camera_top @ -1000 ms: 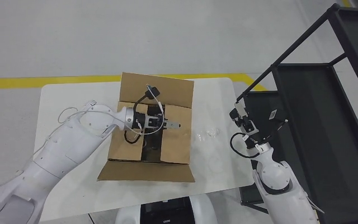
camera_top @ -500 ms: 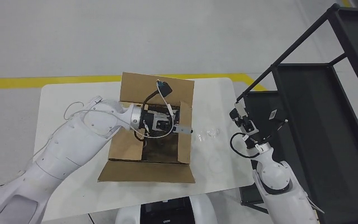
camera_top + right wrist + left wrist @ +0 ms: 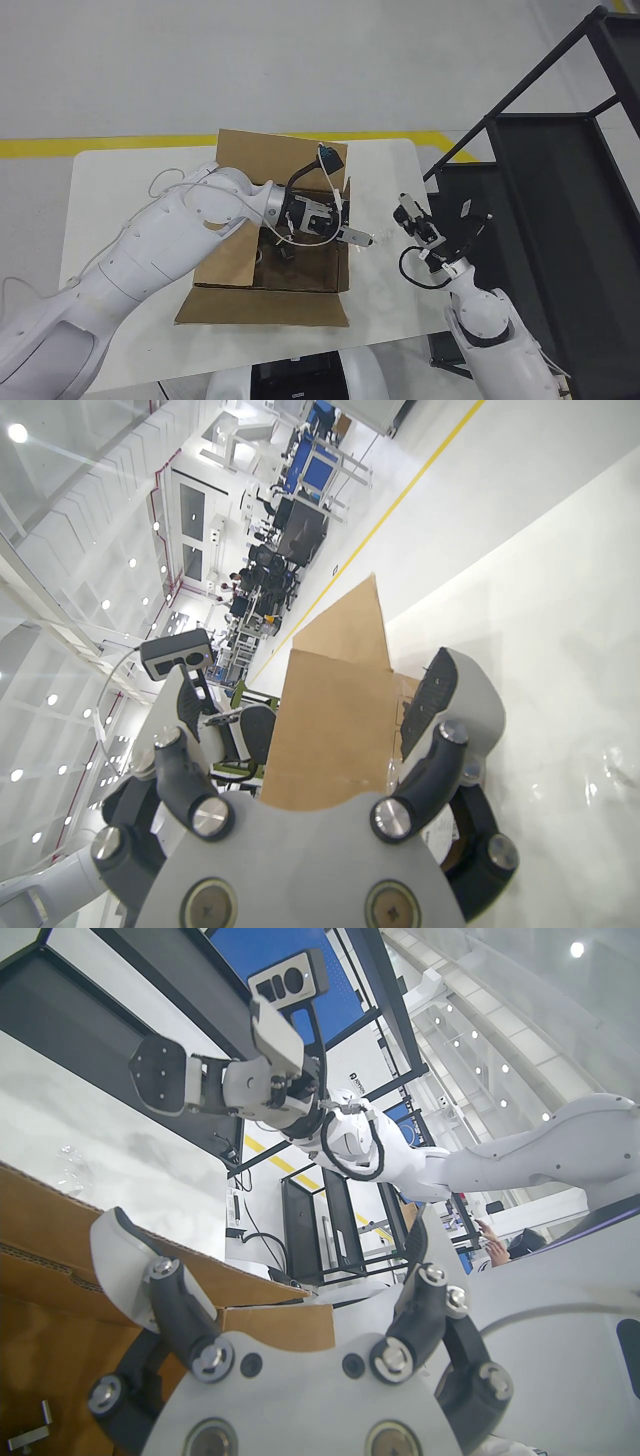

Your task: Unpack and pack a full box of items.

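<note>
The cardboard box stands open in the middle of the white table, with dark items inside. My left gripper is open at the box's right side, against the upright right flap; nothing is between its fingers. My right gripper is open and holds nothing, hovering over the table just right of the box and facing the raised flap. It appears across the flap as the right gripper in the left wrist view. A small metal part lies inside the box.
A crumpled clear plastic piece lies on the table between the box and my right gripper; the same plastic piece is beside my right fingers. A black shelf rack stands to the right of the table.
My left gripper has swept rightward across the box, raising the right flap from folded-in to upright. My right arm has moved left, toward the box.
</note>
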